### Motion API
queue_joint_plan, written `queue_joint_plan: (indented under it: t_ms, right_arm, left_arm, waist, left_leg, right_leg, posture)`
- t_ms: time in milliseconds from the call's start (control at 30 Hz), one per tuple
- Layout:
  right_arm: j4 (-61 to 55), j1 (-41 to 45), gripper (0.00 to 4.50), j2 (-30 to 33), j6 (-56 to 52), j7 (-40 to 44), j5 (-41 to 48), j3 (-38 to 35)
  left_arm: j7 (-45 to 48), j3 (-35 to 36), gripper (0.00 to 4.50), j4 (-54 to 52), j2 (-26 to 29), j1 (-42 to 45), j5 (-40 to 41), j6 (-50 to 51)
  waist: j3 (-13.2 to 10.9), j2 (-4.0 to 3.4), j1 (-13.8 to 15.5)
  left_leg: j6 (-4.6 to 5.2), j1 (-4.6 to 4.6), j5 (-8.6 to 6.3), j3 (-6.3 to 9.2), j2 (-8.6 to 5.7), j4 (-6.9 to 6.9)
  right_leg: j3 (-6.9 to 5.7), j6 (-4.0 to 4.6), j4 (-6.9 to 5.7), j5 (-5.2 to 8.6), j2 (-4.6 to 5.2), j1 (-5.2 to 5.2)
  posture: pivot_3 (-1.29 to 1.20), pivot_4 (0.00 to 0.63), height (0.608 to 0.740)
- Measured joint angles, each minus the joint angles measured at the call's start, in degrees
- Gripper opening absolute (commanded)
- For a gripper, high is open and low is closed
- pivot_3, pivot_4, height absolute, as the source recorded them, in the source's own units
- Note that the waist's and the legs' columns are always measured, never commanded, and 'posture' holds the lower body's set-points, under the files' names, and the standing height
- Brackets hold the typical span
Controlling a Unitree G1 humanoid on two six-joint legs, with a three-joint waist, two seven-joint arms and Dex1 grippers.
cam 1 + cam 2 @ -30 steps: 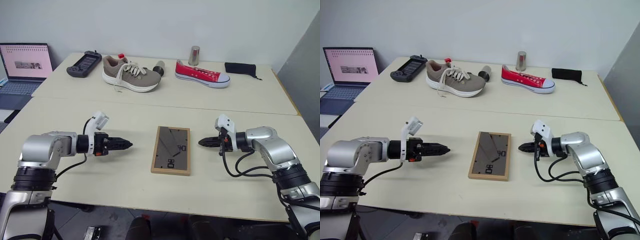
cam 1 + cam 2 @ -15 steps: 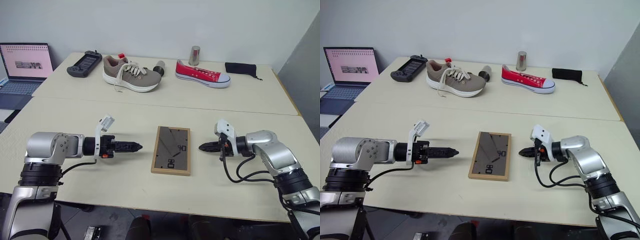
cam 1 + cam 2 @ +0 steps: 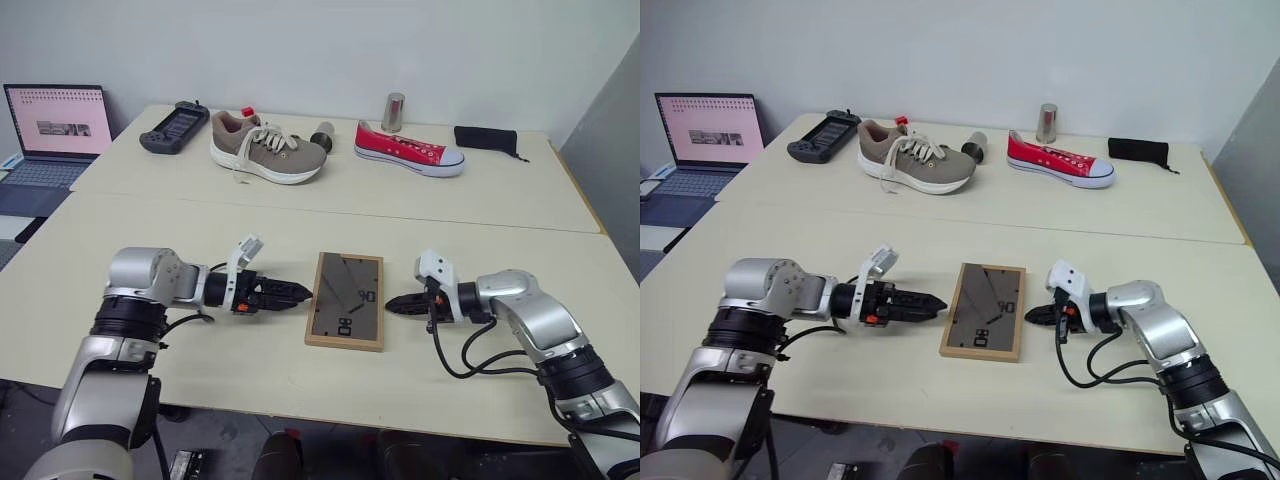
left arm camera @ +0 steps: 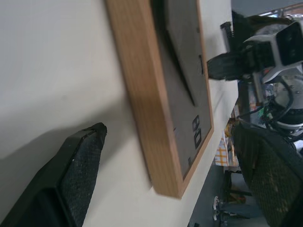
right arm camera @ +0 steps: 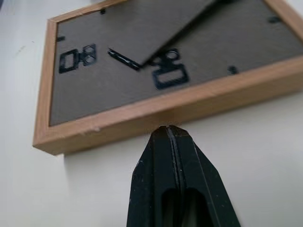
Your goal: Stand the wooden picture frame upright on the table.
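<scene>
The wooden picture frame (image 3: 345, 300) lies flat on the surface (image 3: 250, 370), between my two hands, its dark grey-brown backing board facing up with the strut folded against it.

My left hand (image 3: 303, 294) points across at the frame's long edge on my left side, with its tips just beside that edge; I cannot tell whether they touch it. Its fingers (image 4: 80, 170) are spread wide: seen from my left wrist, one sits low by the surface on the near side of the frame's wooden rim, and the other stands well off, past the frame's corner. Nothing is between them.

My right hand (image 3: 391, 304) points at the opposite long edge. Its two black fingers (image 5: 171, 156) are pressed together into a single wedge, pinching nothing, and the tip rests right at the light-wood side of the frame, low against the surface.

Well beyond both hands, on the far part of the surface, are a grey-beige sneaker (image 3: 266, 152), a red sneaker (image 3: 409, 151), a metal cup (image 3: 392, 111), a black pouch (image 3: 485, 138) and a dark game controller (image 3: 174, 126). An open laptop (image 3: 56, 128) sits off to the far left of my left hand.
</scene>
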State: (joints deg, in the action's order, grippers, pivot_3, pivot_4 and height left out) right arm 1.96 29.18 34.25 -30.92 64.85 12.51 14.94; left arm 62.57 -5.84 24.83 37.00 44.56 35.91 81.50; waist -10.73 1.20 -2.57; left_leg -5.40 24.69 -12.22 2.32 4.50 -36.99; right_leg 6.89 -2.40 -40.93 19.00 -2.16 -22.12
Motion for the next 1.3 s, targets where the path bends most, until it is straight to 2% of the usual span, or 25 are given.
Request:
queue_joint_plan:
  t_ms: [667,967,1100,1300]
  right_arm:
    - [0.51,2.05,0.0,-5.48,-1.35,-3.47,-0.22,1.67]
    - [0.51,2.05,0.0,-5.71,-2.19,-3.93,-0.17,1.86]
    - [0.5,2.05,0.0,-6.01,-2.33,-4.02,-0.16,1.86]
    - [0.52,2.04,0.0,-6.04,-2.33,-4.27,-0.16,1.86]
  left_arm:
    - [2.02,-3.93,4.49,-3.41,-2.42,-0.06,-0.41,-2.32]
    - [2.15,-4.01,4.49,-6.25,-2.49,-1.6,-0.1,-3.06]
    - [1.99,-4.07,3.86,-6.49,-2.45,-1.94,-0.15,-3.65]
    - [1.8,-4.49,2.59,-6.42,-2.39,-2.23,-0.44,-4.35]
  waist:
    - [0.01,-0.01,0.33]
    - [0.01,-0.01,0.31]
    - [0.01,-0.01,0.3]
    - [0.01,-0.01,0.2]
  left_leg:
    - [0.0,0.0,0.0,0.02,0.0,0.02]
    - [0.0,0.0,0.0,0.02,0.0,0.02]
    - [0.0,0.0,0.0,0.02,0.01,0.02]
    - [0.0,0.0,0.0,0.02,0.01,0.03]
  right_leg:
    - [-0.01,0.0,0.02,0.0,0.0,0.02]
    - [-0.01,0.0,0.03,0.0,0.0,0.01]
    - [-0.01,0.0,0.03,0.0,0.0,0.01]
    - [0.0,0.0,0.03,0.0,-0.01,-0.03]
  posture:
    - [0.0,0.15,0.74]
    - [0.0,0.15,0.74]
    - [0.0,0.15,0.74]
    - [0.0,0.15,0.74]
